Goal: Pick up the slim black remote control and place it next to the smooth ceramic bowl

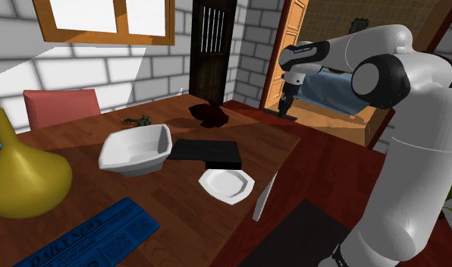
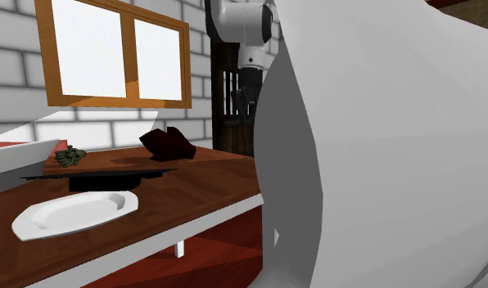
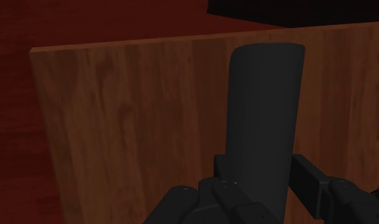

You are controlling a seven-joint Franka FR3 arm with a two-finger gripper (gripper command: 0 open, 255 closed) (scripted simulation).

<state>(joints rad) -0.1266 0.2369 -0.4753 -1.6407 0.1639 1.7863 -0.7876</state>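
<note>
1. Wrist view: my claw is clamped on the slim black remote, 1 finger on each long side and close to 1 end, so most of its length juts out ahead. Beneath it lies a corner of the wooden bench, with dark red floor past the edge. I judge the remote light, stiff and smooth-shelled, so a little slippery. Held this near its end it could pivot, and a hold across the narrow width nearer the middle would be steadier.
2. Shoulder view: I hang high over the bench's far corner, well apart from the white bowl. A flat black slab sits just beside the bowl on the view's right, with a white plate nearer the camera. A yellow vase and a blue newspaper take up the view's left. The wood is flat and bare in patches, so I judge the remote will lie steady there.
3. Second exterior view: a white brick wall carries a wood-framed window, and a dark red lump rests on the bench.
</note>
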